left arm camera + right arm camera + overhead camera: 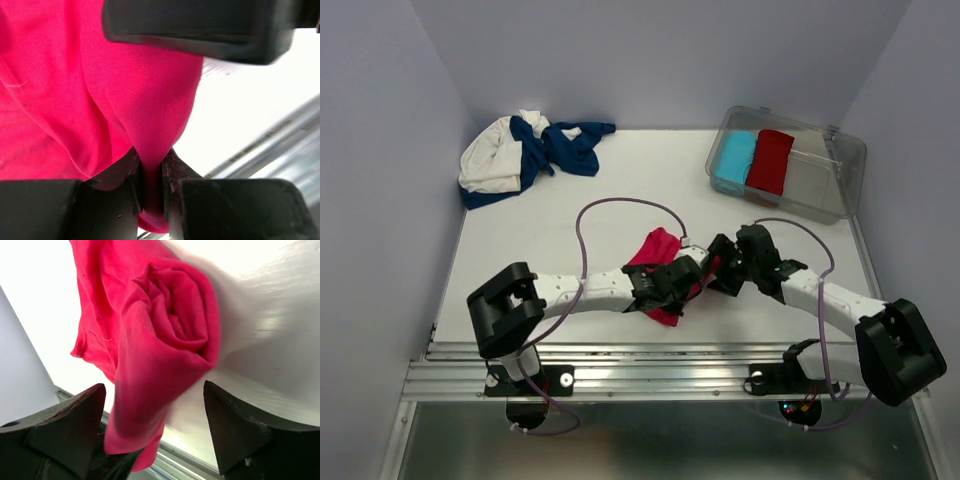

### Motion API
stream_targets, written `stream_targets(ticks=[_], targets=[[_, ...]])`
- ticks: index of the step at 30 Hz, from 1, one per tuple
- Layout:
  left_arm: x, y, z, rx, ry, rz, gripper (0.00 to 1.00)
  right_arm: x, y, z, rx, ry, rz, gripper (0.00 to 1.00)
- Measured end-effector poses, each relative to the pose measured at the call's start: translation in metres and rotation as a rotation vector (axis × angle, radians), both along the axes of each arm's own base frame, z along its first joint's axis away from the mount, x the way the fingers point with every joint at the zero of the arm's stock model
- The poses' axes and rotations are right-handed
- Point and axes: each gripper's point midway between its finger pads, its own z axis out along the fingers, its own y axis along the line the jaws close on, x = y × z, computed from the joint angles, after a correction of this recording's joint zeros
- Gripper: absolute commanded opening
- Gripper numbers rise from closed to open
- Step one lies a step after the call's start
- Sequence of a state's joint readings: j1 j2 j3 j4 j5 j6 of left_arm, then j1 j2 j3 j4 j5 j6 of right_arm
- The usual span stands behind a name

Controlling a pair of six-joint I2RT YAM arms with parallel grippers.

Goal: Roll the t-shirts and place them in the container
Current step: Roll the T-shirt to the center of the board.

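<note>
Where the arms are bolted: a metal rail (620,368) runs along the near edge of the table (620,190); both arms reach inward from it and meet a little nearer than the table's middle.
Pink-red t-shirt (658,248): bunched under the two wrists, between the near edge and the middle of the table. One end shows beyond the arms and another end pokes out on the near side.
Left gripper (688,272): clamped on the shirt. The left wrist view shows the left gripper (151,185) with its two pads pressed together on a thin fold of the pink-red t-shirt (75,100), which spreads upward from the pinch. A dark block crosses the top of that view; what it belongs to cannot be told.
Right gripper (725,265): jaws standing wide apart, gripping nothing. In its own view the right gripper (152,390) faces the pink-red t-shirt (165,325), whose end is wound into a loose spiral lying on the white table. A loose tail of cloth hangs down by one finger; whether it touches cannot be told.
Far left corner: a navy t-shirt (565,145) and a cream-white t-shirt (490,160) lie crumpled together in one heap.
Far right corner: a clear bin (845,165) holds a light-blue roll (733,158) and a darker red roll (770,160) side by side, touching.
</note>
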State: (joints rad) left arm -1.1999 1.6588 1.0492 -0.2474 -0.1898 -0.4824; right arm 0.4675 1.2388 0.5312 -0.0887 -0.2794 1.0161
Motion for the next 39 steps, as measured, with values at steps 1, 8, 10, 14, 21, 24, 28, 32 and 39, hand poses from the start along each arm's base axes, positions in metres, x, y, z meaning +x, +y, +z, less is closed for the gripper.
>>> stream_targets(ticks=[1,8,10,14,21,24,28,32,39], targets=[[0.001,0.0,0.003,-0.026,0.012,-0.004,0.0,0.001,-0.002,0.003,-0.01,-0.01,-0.007,0.88],[-0.003,-0.001,0.01,-0.213,0.149,-0.056,0.0,0.01,-0.019,0.028,-0.077,-0.093,-0.066,0.92],[-0.004,0.0,0.008,-0.247,0.182,-0.069,0.0,0.013,-0.026,0.036,-0.104,-0.122,-0.09,0.92],[-0.006,0.004,0.007,-0.318,0.247,-0.087,0.0,0.018,-0.038,0.052,-0.15,-0.174,-0.13,0.9],[-0.009,0.005,0.014,-0.468,0.377,-0.117,0.0,0.022,-0.051,0.064,-0.243,-0.231,-0.118,0.75],[-0.008,0.004,0.019,-0.538,0.426,-0.127,0.0,0.02,-0.052,0.065,-0.272,-0.252,-0.068,0.52],[-0.005,0.008,0.018,-0.575,0.47,-0.12,0.0,0.016,-0.047,0.062,-0.271,-0.247,-0.02,0.3],[-0.005,0.011,0.017,-0.591,0.496,-0.119,0.0,0.009,-0.037,0.053,-0.251,-0.223,0.037,0.18],[-0.007,0.01,0.013,-0.594,0.518,-0.126,0.0,-0.004,-0.013,0.024,-0.241,-0.151,0.146,0.17]])
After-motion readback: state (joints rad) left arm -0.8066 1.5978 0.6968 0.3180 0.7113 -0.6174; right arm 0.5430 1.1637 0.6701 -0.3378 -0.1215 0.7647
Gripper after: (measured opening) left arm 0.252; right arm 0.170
